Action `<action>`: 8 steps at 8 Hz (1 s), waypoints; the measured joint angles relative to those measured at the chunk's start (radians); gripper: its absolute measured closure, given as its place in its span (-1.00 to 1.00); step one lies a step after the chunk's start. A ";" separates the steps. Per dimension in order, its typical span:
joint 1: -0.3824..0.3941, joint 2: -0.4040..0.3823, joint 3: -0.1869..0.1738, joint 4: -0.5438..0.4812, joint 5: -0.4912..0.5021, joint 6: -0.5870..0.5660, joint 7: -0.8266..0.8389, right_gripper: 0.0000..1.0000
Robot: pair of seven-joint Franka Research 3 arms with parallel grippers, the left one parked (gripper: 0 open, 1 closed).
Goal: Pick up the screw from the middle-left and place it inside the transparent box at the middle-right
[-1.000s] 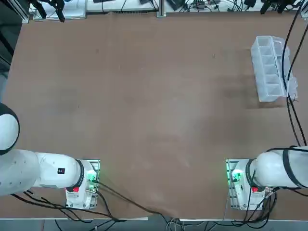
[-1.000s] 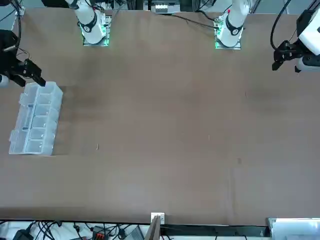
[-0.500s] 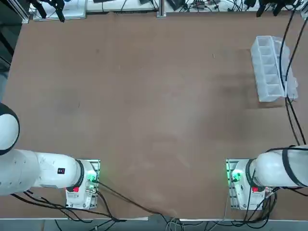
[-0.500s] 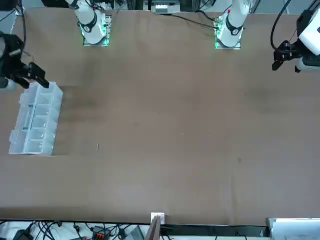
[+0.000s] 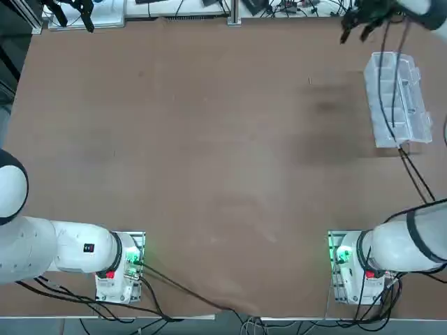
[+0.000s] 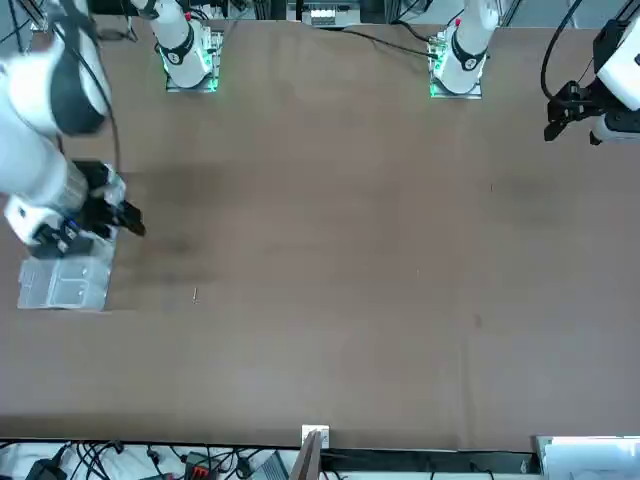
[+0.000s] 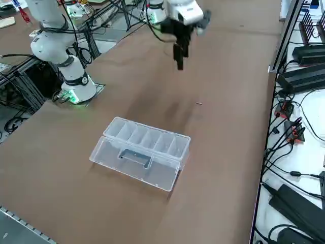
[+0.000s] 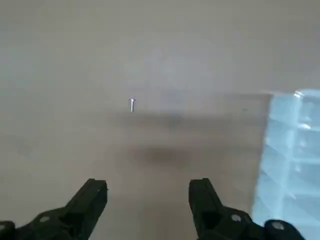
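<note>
While our right gripper (image 8: 147, 192) hangs above the bare table with its fingers spread apart and nothing between them, the screw (image 8: 131, 104) lies flat on the table (image 5: 209, 153) ahead of it, well apart from the fingertips. The transparent box (image 7: 141, 151) sits off to one side, with its lid open and its row of compartments exposed.

We judge this to be the approach, and doing it well means centring before descending. The screw is far smaller than the fingers, so we should bring the gap squarely over it, turn the wrist so the pads close across its shank rather than along it, and lower until the tips nearly touch the table. A closure that is off-centre would likely flick it away.

The wrist view gives us the screw and the open fingers together, which no other view does. From overhead the screw (image 5: 310, 81) is a faint speck left of the box (image 5: 395, 101), with the gripper (image 5: 363, 15) near the far edge. The front view shows the arm covering part of the box (image 6: 62, 282), while the side view shows the gripper (image 7: 179, 58) held high above the screw (image 7: 199, 103).
</note>
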 joint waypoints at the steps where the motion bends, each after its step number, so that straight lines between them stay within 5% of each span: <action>1: 0.008 0.052 0.000 -0.010 0.000 0.082 0.001 -1.00; 4: 0.033 0.203 0.000 -0.013 0.000 0.312 0.005 -1.00; 8: 0.064 0.326 0.001 0.035 0.000 0.369 0.060 -0.82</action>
